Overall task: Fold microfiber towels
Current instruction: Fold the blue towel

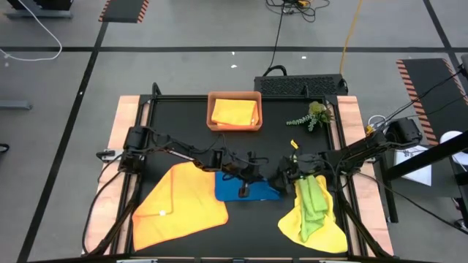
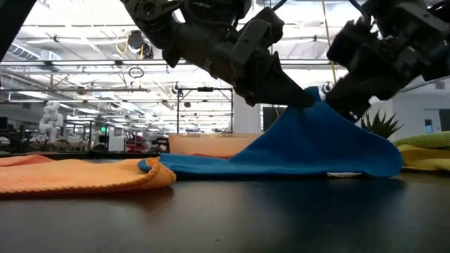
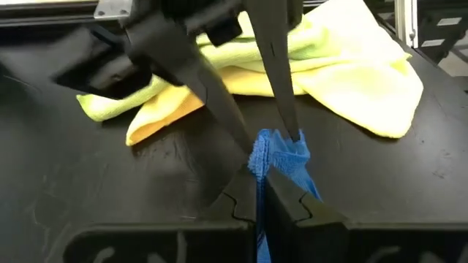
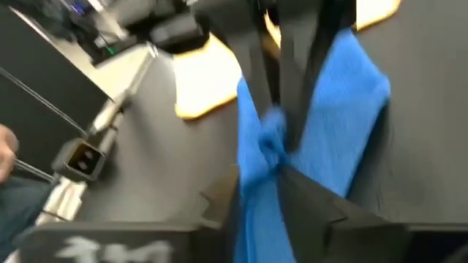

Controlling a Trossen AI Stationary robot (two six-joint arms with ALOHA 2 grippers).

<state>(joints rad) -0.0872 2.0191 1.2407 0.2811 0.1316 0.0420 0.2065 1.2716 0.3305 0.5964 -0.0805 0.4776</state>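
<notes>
Mid-table, the left gripper [image 3: 257, 179] pinched the soft blue microfiber towel [image 2: 295, 151] into a raised peak, while the right gripper [image 4: 281, 157] met it there, its grip unclear through blur.

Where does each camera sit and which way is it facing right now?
High: overhead, straight down on table, both arms.
Low: tabletop height, level; blue towel lifted between both tools.
Left wrist: left tool shut on blue towel.
Right wrist: right tool at blue towel.
All views share the blue towel.
</notes>
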